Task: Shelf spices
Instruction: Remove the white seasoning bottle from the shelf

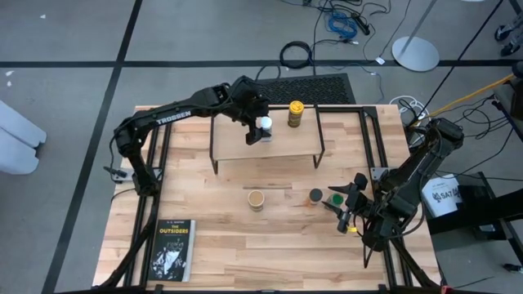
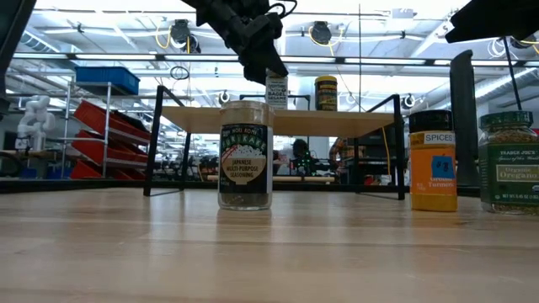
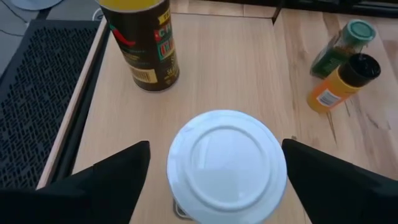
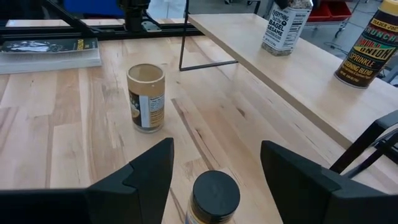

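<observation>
The white-lidded jar [image 1: 264, 124] stands upright on the shelf [image 1: 245, 151], the yellow-lidded jar [image 1: 296, 113] beside it toward the far edge. My left gripper [image 3: 217, 152] hangs open right above the white lid [image 3: 227, 165], one finger on either side, with a gap showing. On the table in front of the shelf stand the tan-lidded jar [image 1: 257, 199], the black-lidded orange jar [image 1: 315, 196] and the green-lidded jar [image 1: 336, 198]. My right gripper [image 4: 214, 155] is open, well above the table, just right of the green and black-lidded jars.
A book [image 1: 172, 250] lies flat near the table's near-left corner. The shelf's black wire legs [image 4: 186, 43] stand on the table behind the tan jar. Bare plank remains on the shelf's left part [image 2: 202, 118]. Black rails run along the table's left and right sides.
</observation>
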Controlling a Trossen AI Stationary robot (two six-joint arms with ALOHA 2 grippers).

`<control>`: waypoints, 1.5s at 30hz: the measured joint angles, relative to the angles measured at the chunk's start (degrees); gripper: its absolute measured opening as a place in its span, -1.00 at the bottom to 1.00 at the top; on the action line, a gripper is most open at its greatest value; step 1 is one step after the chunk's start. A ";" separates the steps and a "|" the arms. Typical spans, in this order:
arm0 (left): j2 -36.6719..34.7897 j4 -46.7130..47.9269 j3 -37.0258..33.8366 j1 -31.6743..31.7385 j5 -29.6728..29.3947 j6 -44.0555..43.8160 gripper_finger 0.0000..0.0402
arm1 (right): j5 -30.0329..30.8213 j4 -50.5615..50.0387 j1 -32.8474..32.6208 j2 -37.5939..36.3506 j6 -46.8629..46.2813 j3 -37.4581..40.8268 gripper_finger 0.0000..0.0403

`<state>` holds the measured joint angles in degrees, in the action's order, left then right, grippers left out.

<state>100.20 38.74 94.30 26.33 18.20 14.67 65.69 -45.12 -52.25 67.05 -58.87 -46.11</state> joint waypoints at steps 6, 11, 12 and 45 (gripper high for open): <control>0.00 0.26 0.00 -0.09 -0.27 0.27 0.49 | 0.00 -0.02 0.00 0.00 0.02 0.00 0.13; 0.00 1.30 0.00 -0.22 -0.94 -0.32 0.14 | 0.00 -0.02 0.00 0.00 0.02 0.00 0.13; 0.00 1.17 0.00 -0.20 -0.93 -0.71 0.08 | 0.00 -0.02 0.00 0.00 0.02 0.00 0.13; -18.31 18.60 -2.48 -38.56 -25.48 -29.18 0.00 | -1.42 0.87 0.02 0.00 -0.39 0.00 0.13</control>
<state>81.89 57.35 91.82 -12.24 -7.28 -14.51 64.27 -44.25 -52.23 67.05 -59.27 -46.11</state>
